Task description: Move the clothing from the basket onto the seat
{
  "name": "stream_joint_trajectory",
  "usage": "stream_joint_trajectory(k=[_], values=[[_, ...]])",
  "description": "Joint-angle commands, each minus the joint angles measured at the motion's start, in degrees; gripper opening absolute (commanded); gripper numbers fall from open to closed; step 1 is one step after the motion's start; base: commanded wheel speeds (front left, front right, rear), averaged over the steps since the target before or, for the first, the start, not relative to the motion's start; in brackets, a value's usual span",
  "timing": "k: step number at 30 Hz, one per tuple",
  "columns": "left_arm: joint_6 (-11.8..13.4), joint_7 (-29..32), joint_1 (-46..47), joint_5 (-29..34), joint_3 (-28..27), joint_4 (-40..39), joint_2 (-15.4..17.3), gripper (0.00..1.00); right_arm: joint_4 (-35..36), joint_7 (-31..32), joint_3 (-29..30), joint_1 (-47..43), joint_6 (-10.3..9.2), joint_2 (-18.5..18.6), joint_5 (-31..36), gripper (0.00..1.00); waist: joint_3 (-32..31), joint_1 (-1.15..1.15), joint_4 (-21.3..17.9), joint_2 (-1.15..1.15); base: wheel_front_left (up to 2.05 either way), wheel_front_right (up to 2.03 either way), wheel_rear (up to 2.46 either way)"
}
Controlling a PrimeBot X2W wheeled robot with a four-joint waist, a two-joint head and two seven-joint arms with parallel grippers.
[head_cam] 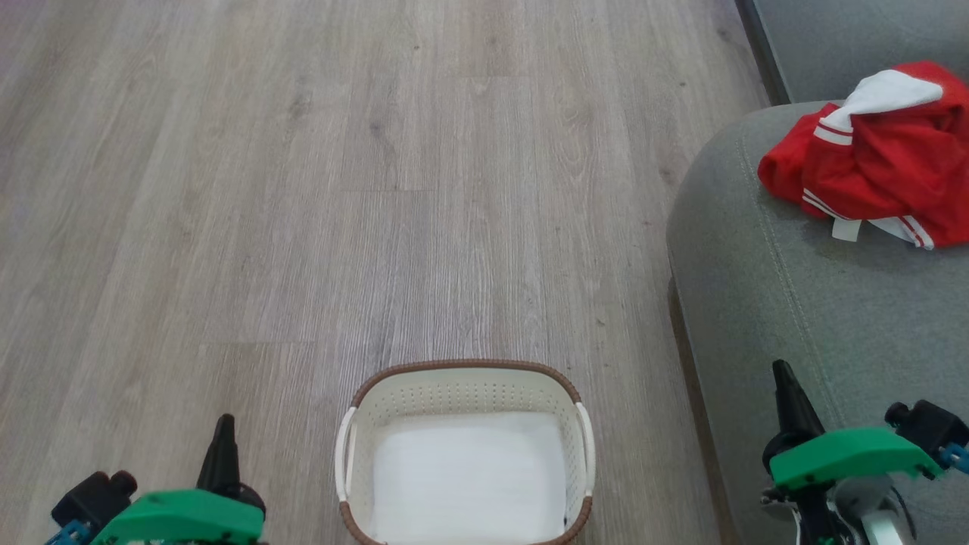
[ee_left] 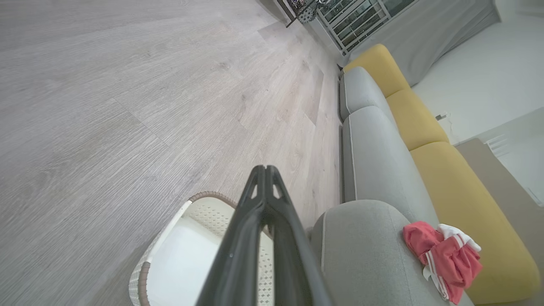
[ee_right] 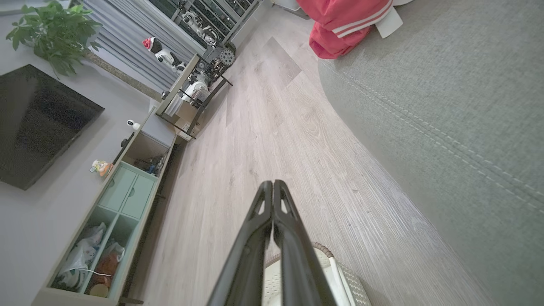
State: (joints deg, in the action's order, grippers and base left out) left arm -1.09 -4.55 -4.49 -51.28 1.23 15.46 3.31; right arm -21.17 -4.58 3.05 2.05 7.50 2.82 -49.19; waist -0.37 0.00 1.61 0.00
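The red and white clothing [head_cam: 878, 155] lies crumpled on the grey-green seat [head_cam: 795, 303] at the upper right. The left wrist view shows the clothing [ee_left: 444, 257] on the seat's [ee_left: 361, 250] rounded end. The white basket [head_cam: 465, 454] with its brown rim stands on the floor at the bottom centre, with a bare white bottom and no garment inside. My left gripper [head_cam: 224, 425] hangs at the lower left beside the basket, shut with nothing in it [ee_left: 265, 169]. My right gripper [head_cam: 781, 372] is over the seat's front edge, also shut and holding nothing [ee_right: 272, 183].
Wood-look floor [head_cam: 303, 189] spreads ahead and to the left. Yellow back cushions [ee_left: 459, 187] line the sofa. In the right wrist view a low cabinet [ee_right: 114, 204] with a black screen [ee_right: 38, 123], a plant [ee_right: 55, 34] and a rack [ee_right: 199, 72] stand along the far wall.
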Motion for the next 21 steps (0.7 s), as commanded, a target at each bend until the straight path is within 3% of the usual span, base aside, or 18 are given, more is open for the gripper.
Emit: stream_joint_trajectory(k=[1, 21], values=[[-0.7, 0.3, 3.2, -1.1, -1.4, -1.6, 0.1, 0.00, 2.3, 0.3, -0.3, 3.2, 0.00, 0.1, -1.3, 0.00, 0.0, 0.00, 0.0, 0.00, 0.00, 0.00, 0.00], [-2.5, 3.8, 5.6, -13.9, -3.5, -1.5, 0.0, 0.00, 3.9, 3.7, 0.9, 3.5, 0.00, 0.1, -14.7, 0.00, 0.2, 0.00, -0.5, 0.00, 0.00, 0.00, 0.00]])
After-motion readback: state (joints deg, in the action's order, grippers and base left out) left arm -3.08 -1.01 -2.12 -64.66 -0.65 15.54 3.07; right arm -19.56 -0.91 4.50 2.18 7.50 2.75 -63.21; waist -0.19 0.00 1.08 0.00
